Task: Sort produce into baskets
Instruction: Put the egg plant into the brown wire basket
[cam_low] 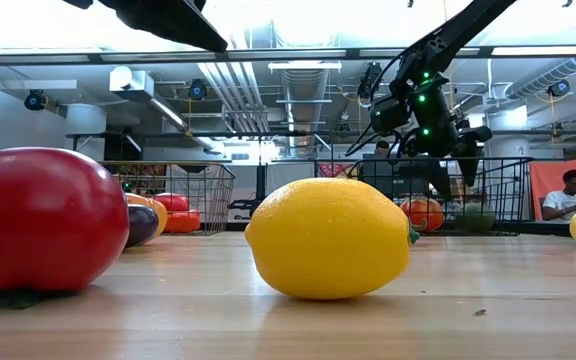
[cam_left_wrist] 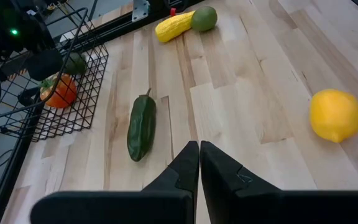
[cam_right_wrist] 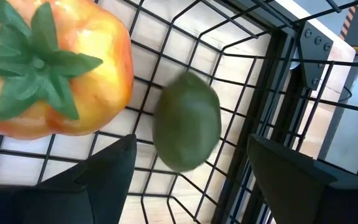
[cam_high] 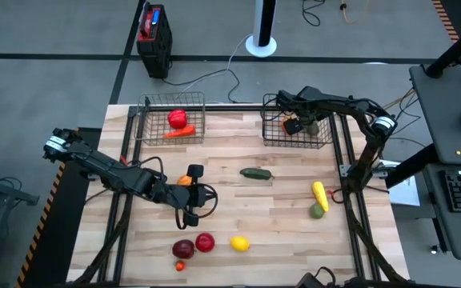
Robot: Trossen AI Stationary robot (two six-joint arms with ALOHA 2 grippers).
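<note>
Right arm reaches over the right dark wire-mesh basket at the table's back edge — its right gripper hangs inside with fingers spread wide, a round green fruit loose between them beside an orange tomato with a green leafy top. Left arm stretches over the middle of the table, left gripper pressed together and empty, near a dark green pepper — yellow lemon lies on the wood nearby.

Two baskets at table's far edge, green pepper in front of them and lemon nearer front
</note>
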